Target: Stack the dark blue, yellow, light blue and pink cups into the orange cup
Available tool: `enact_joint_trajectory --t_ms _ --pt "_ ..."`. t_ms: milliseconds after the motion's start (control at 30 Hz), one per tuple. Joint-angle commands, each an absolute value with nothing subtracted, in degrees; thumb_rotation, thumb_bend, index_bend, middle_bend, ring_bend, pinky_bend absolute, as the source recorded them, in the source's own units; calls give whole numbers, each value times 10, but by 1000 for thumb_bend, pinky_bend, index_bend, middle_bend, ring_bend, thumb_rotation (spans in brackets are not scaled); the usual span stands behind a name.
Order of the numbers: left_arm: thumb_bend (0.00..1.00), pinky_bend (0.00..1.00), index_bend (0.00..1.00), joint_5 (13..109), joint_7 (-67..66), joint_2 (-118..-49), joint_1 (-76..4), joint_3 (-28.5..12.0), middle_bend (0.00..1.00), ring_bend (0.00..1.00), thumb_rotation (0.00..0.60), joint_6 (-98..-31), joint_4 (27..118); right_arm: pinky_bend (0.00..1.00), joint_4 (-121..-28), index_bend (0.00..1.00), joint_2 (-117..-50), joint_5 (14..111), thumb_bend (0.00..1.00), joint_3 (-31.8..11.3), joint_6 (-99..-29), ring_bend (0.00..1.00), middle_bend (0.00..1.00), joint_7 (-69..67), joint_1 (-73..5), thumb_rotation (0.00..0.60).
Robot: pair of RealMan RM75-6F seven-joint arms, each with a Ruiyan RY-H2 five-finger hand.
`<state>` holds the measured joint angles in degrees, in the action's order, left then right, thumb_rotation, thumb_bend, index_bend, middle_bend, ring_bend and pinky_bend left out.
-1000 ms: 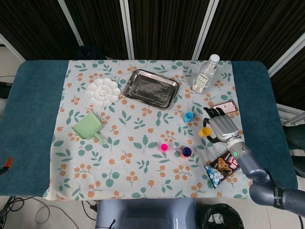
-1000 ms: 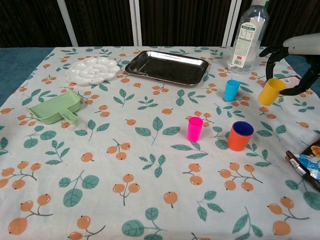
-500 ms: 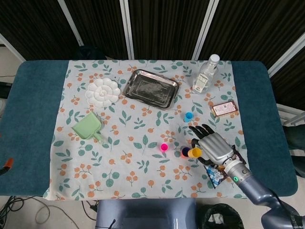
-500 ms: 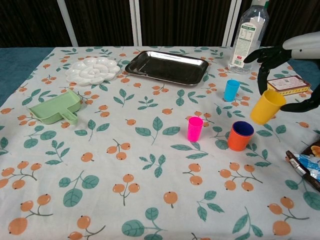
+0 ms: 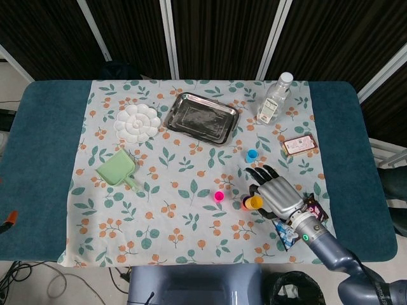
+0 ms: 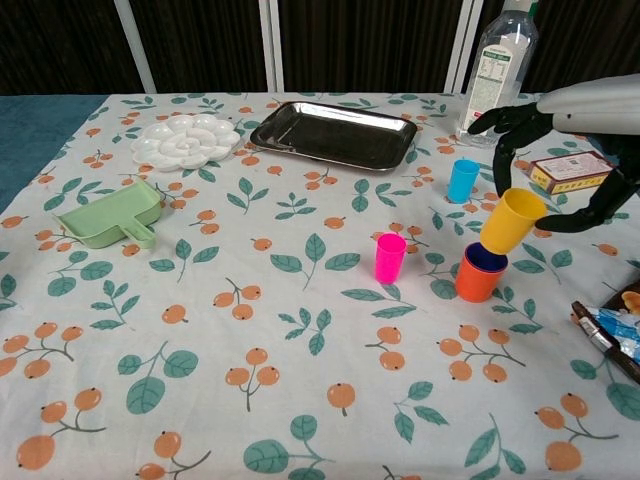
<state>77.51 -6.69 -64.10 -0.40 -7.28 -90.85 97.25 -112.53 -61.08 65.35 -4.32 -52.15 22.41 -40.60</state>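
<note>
While right hand (image 6: 560,150) fingers (image 6: 510,120) clamp tilted yellow cup (image 6: 511,221), cup hangs just above orange cup (image 6: 478,278), lower right of frame; dark blue cup (image 6: 486,257) nested inside.

The tablecloth (image 6: 300,330) is white, printed with teal leaves and orange berries, laid over a dark teal table (image 5: 44,165). At 3 o'clock sits the orange cup (image 6: 478,280) with a dark blue cup (image 6: 484,258) inside it; a yellow cup (image 6: 512,220) hangs just above. A pink cup (image 6: 390,257) is at centre, a light blue cup (image 6: 463,180) toward 1 o'clock. The right hand (image 5: 276,194) is silver-grey with black fingers (image 6: 510,120). The tray (image 6: 334,134) at 12 o'clock is shiny silver; the palette (image 6: 186,140) at 11 is white; the scoop (image 6: 110,216) at 9 is pale green.
</note>
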Motion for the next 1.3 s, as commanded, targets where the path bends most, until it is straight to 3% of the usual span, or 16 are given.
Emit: enact_joint_trajectory --t_ms 33,1100,1167,1300 --pt "216 0 211 775 -67 -641 -4 -73 115 0 600 -909 972 74 -1121 494 -617 649 407 -45 -521 60 0 226 -408 600" --pt "215 0 211 775 -68 -641 -4 -73 115 0 600 -910 971 75 -1064 494 -676 619 407 -35 -519 60 0 235 -413 600" --pt "216 0 211 774 -67 -641 -4 -74 115 0 600 -910 971 75 -1062 472 -677 617 407 -34 -517 60 0 236 -414 600" --pt "216 0 211 775 -67 -641 -4 -74 115 0 600 -910 971 75 -1062 317 -677 611 408 -29 -510 60 0 242 -417 600"
